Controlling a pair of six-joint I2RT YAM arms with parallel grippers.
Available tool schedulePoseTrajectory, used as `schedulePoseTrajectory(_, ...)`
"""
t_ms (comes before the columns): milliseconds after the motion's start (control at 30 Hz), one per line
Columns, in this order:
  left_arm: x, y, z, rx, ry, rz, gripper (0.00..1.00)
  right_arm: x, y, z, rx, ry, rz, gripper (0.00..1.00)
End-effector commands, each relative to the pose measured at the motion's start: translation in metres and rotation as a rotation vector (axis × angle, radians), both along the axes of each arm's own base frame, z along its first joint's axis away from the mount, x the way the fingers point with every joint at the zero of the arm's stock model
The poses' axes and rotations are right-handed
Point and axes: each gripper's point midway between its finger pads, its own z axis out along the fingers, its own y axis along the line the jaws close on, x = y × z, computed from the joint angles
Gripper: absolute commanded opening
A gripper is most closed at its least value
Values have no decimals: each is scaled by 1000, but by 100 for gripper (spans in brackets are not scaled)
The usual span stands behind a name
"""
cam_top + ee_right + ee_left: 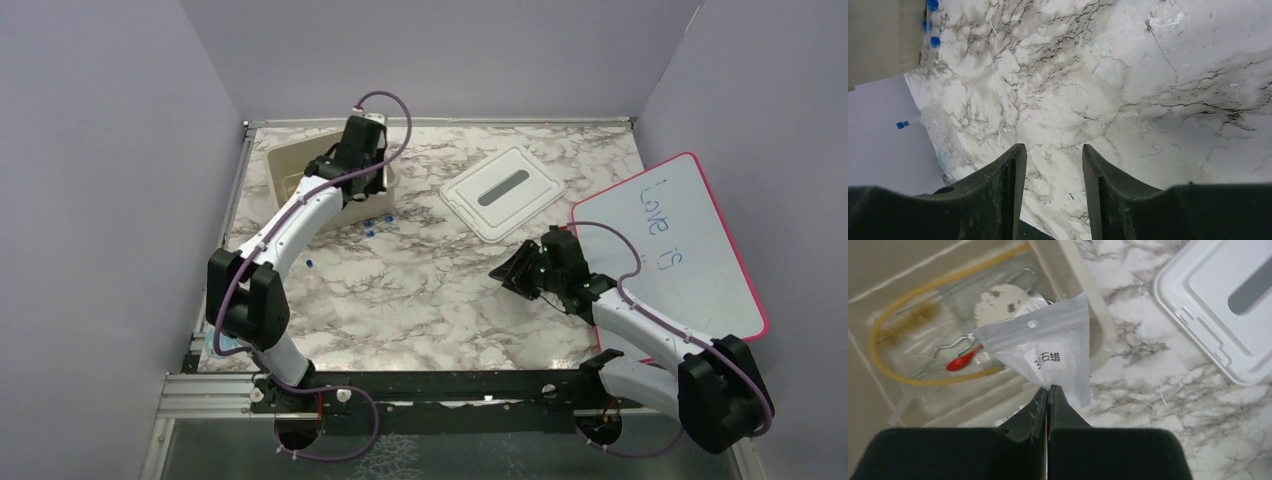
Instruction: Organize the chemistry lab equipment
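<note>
A white sticker [1049, 360] on the clear plastic packet [1060, 327] carried black print: a "3", then a mark lost in the crease of the bag, then the Chinese characters "石蜡". On the red-bordered whiteboard [700, 280], blue handwriting read "Love is", the two words written one below the other.

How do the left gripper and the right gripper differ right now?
The left gripper has its fingers shut on a clear labelled packet; the right gripper has its fingers spread, holding nothing. The left gripper hangs at the edge of the beige bin, while the right gripper hangs over the bare marble table. Both have black fingers.
</note>
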Motion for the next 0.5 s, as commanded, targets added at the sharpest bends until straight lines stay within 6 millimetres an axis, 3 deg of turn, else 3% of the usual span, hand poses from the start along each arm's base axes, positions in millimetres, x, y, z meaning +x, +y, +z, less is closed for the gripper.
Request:
schedulePoseTrajectory(0, 25, 56, 30, -7, -54, 100, 1, 0, -5, -4, -21, 1, -16, 49)
schedulePoseTrajectory(133, 45, 91, 13, -50, -8, 162, 3, 1, -5, -5, -23, 3, -15, 49)
schedulePoseTrajectory(300, 58, 109, -18, -86, 71, 197, 7, 1, -4, -7, -25, 8, -14, 49)
schedulePoseTrajectory(467, 70, 129, -28, -58, 82, 264, 24, 2, -1, -8, -20, 12, -3, 49)
